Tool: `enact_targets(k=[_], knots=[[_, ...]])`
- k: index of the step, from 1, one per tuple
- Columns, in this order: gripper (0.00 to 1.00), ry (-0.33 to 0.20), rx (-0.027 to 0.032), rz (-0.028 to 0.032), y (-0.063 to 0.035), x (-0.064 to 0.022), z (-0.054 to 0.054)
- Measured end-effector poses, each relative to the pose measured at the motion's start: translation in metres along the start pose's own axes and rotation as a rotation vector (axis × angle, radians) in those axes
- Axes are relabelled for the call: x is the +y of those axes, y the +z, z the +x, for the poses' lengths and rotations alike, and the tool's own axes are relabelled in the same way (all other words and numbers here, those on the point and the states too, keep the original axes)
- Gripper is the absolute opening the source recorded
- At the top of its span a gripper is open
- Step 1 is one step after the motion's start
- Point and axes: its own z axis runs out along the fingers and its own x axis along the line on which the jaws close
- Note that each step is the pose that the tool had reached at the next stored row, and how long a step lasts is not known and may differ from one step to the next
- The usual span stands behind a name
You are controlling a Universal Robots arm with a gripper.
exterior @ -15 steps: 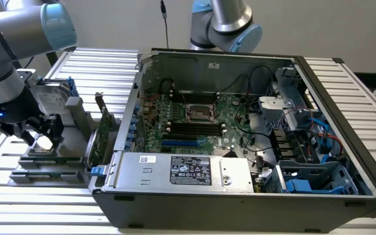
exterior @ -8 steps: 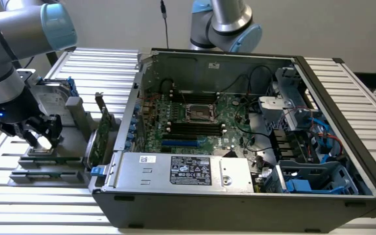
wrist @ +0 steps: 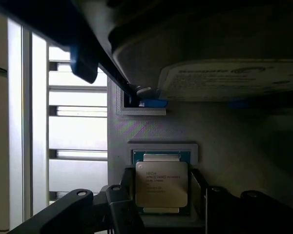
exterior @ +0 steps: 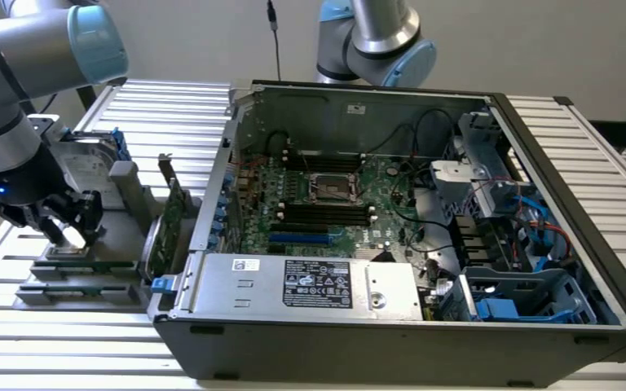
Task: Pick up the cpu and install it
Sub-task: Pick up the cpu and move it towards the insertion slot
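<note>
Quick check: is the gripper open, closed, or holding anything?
Gripper: its jaws are on either side of the cpu, which lies flat in its holder. Whether they touch it cannot be told, nor whether they are closed on it and holding it or still open.

High exterior view; wrist view (close, downward) shares the cpu (wrist: pixel 161 183).

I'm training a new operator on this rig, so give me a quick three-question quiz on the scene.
1. True or false: the cpu already sits in the motherboard socket.
2. The gripper is nearest to: A) hard drive, B) cpu, C) power supply.
3. The grey holder stands on the exterior view's ___ of the computer case.
Key: 1 false; 2 B; 3 left.
</note>
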Motion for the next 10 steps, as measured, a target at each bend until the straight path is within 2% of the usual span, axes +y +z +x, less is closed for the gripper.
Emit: enact_targets(k=[5, 10], knots=[[0.55, 0.000, 0.0003, 0.0001, -0.0042, 0.0001, 0.000], [0.55, 0.000, 0.0007, 0.0001, -0.0134, 0.0005, 0.000]])
